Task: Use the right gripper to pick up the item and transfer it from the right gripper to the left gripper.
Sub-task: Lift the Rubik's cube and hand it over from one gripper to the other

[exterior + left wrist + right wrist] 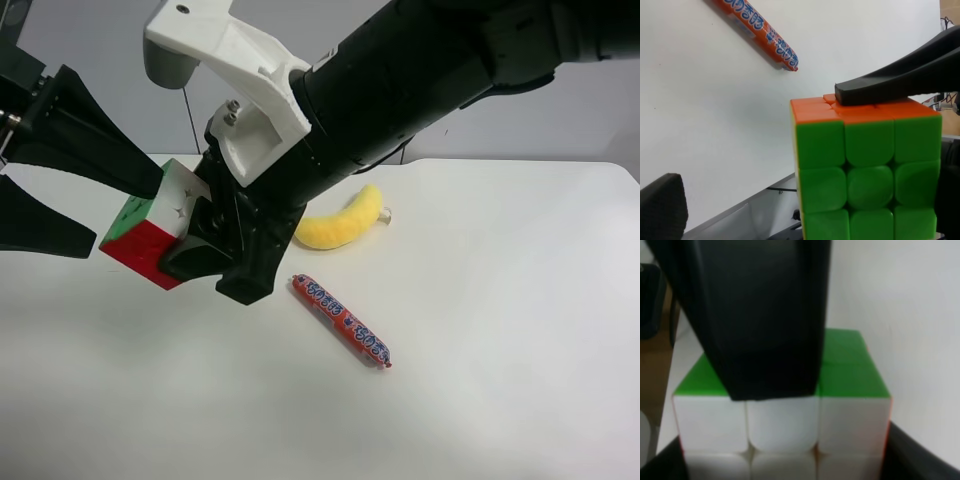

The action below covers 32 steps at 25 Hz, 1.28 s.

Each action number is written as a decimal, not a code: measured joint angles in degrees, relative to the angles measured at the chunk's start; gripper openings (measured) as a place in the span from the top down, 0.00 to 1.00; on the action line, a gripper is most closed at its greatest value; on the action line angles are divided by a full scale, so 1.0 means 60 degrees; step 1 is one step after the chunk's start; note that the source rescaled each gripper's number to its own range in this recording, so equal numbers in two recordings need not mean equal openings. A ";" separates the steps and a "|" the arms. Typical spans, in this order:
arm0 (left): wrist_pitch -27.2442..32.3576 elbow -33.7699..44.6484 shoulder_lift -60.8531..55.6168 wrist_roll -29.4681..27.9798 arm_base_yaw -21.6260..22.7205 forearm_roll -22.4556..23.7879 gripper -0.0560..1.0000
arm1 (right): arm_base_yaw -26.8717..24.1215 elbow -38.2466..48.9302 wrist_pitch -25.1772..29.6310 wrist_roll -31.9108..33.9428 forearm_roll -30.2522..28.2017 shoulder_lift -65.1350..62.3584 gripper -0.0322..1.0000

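Note:
The item [140, 245], a small puzzle cube with red, white and green faces, hangs above the white table [500, 300]. My right gripper [178, 235], black jaws on a thick black arm with a white bracket, is shut on it. In the right wrist view the cube [780, 425] sits between that gripper's fingers [920, 457]. My left gripper [125, 215] stands open at the cube's green side, one flat plate by the cube's upper corner and the other lower and clear of it. In the left wrist view the green face [865, 175] takes up the lower right, and a black finger [890, 85] presses the orange face.
A yellow plush banana [345, 222] lies on the table behind the right arm. A long orange-red sausage stick [340, 320] lies in front of it and also shows in the left wrist view [760, 32]. The table's far edge runs behind the banana.

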 joint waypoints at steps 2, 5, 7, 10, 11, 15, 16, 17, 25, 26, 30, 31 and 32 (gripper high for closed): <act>0.0000 0.0000 0.0030 0.0000 0.0000 -0.0020 0.00 | 0.0000 0.0018 -0.0022 0.0000 0.0000 0.0000 0.96; -0.0022 0.0000 0.0050 0.0000 0.0000 -0.0019 0.00 | 0.0000 0.0017 -0.0086 0.0000 0.0044 0.0000 0.96; -0.0040 0.0000 0.0059 0.0000 0.0000 -0.0049 0.00 | 0.0000 0.0017 -0.0124 0.0000 0.0043 0.0011 0.96; -0.0040 0.0000 0.0059 0.0008 0.0000 -0.0049 0.00 | 0.0000 0.0017 -0.0229 0.0000 0.0158 0.0126 0.96; -0.0040 0.0000 0.0059 0.0018 0.0000 -0.0049 0.00 | 0.0000 0.0017 -0.0240 0.0000 0.0193 0.0184 0.96; -0.0031 0.0000 0.0059 0.0091 0.0000 -0.0171 0.00 | 0.0000 0.0017 -0.0409 0.0000 0.0310 0.0320 0.96; -0.0031 0.0000 0.0059 0.0111 0.0000 -0.0220 0.00 | 0.0000 0.0017 -0.0454 -0.0013 0.0333 0.0320 0.96; -0.0031 0.0000 0.0059 0.0111 0.0000 -0.0243 0.00 | 0.0000 0.0017 -0.0481 -0.0040 0.0396 0.0320 0.96; -0.0051 0.0000 0.0059 0.0148 0.0000 -0.0253 0.00 | 0.0000 0.0017 -0.0479 -0.0268 0.0846 0.0320 0.96; -0.0059 0.0000 0.0059 0.0152 0.0000 -0.0253 0.00 | 0.0000 0.0017 -0.0479 -0.0268 0.0910 0.0320 0.96; -0.0060 0.0000 0.0059 0.0173 0.0000 -0.0253 0.00 | 0.0000 0.0017 -0.0479 -0.0372 0.1201 0.0320 0.96; -0.0060 0.0000 0.0059 0.0173 0.0000 -0.0219 0.00 | 0.0000 0.0017 -0.0479 -0.0411 0.1270 0.0320 0.96; -0.0060 0.0000 0.0059 0.0173 0.0000 -0.0154 0.00 | 0.0000 0.0017 -0.0479 -0.0433 0.1324 0.0320 0.96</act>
